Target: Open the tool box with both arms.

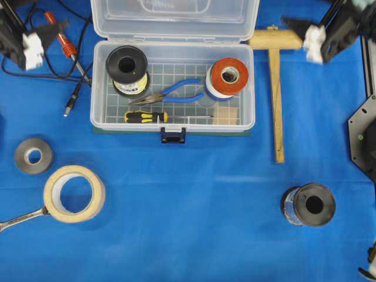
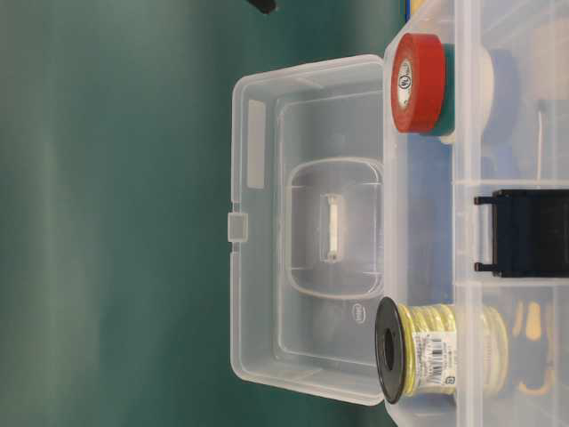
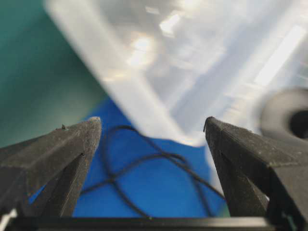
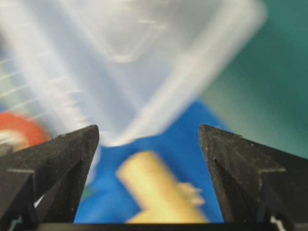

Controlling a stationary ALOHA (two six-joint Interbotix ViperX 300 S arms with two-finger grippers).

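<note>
The tool box (image 1: 97, 88) stands open on the blue cloth, its clear lid (image 1: 174, 20) tipped back and its dark blue latch (image 1: 173, 136) hanging at the front. The lid also shows in the table-level view (image 2: 307, 231). Inside lie a yellow wire spool (image 1: 127, 70), a red tape roll (image 1: 228, 76), blue pliers (image 1: 173, 93) and a screwdriver (image 1: 147, 116). My left gripper (image 1: 41, 32) is open and empty, raised off the box's back left corner (image 3: 152, 122). My right gripper (image 1: 305, 32) is open and empty off the back right corner (image 4: 148, 127). The black handle is hidden.
A wooden mallet (image 1: 276, 88) lies right of the box, under my right gripper. Black cables and a red-handled tool (image 1: 61, 44) lie left of it. In front are a grey tape roll (image 1: 33, 155), masking tape (image 1: 74, 193), a wrench (image 1: 20, 218) and a black spool (image 1: 308, 205).
</note>
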